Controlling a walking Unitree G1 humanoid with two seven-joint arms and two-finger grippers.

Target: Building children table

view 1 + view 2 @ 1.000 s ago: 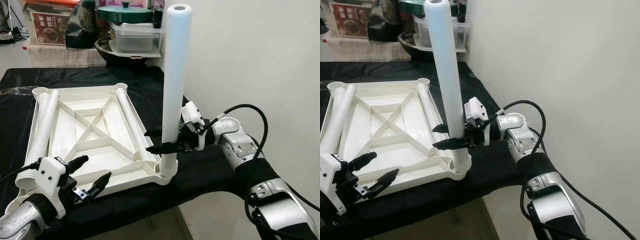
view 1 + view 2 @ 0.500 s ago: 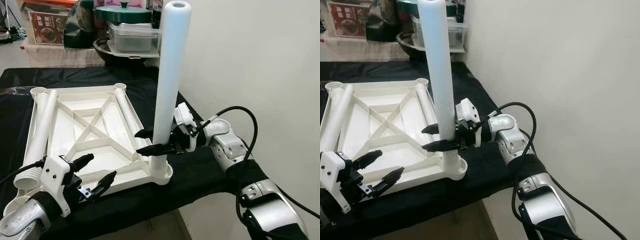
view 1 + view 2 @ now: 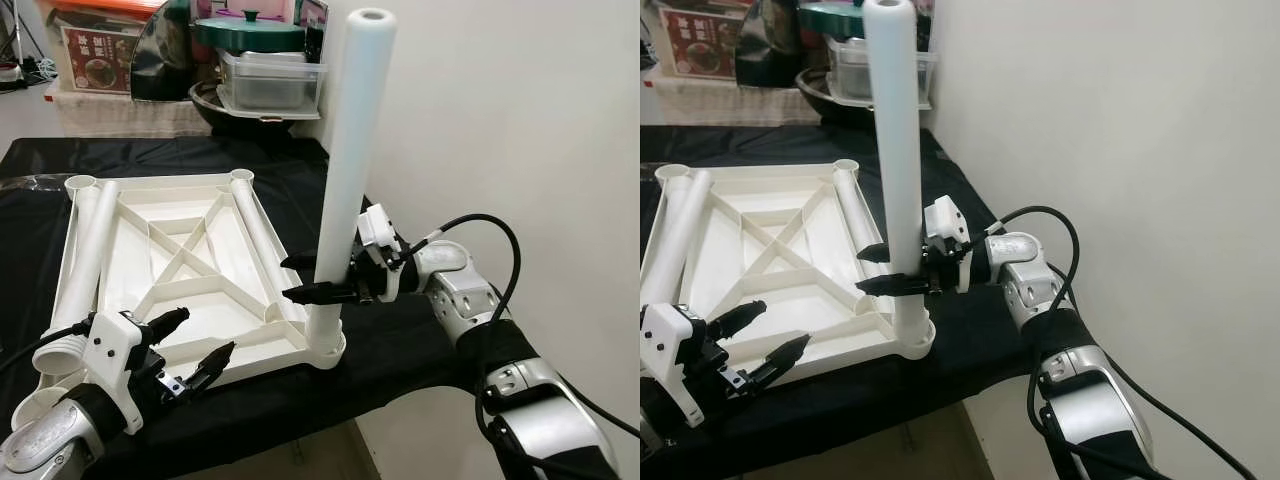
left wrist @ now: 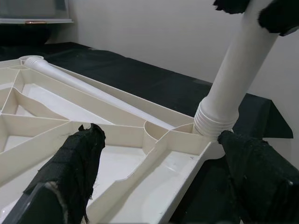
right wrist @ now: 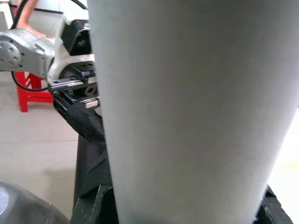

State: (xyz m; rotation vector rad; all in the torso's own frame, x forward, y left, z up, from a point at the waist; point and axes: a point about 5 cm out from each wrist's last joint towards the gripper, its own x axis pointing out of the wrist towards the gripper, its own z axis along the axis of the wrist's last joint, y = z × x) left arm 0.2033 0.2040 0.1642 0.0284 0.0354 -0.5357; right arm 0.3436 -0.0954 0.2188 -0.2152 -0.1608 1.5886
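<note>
While right hand [image 3: 308, 277] clamps upright leg [image 3: 345, 180], tabletop [image 3: 170, 270] near cloth edge

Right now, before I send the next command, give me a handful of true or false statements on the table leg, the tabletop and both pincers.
1. The right pincer grips the upright white leg low on its shaft. True.
2. That leg stands in the tabletop's near right corner socket. True.
3. The left pincer is shut on a second leg. False: it is open and holds nothing, hovering by the tabletop's near edge.
4. The tabletop lies right side up. False: its ribbed underside faces up.
5. Three more legs lie flat on the tabletop. True.
6. The tabletop rests on a bare wooden floor. False: it sits on a black cloth.
</note>
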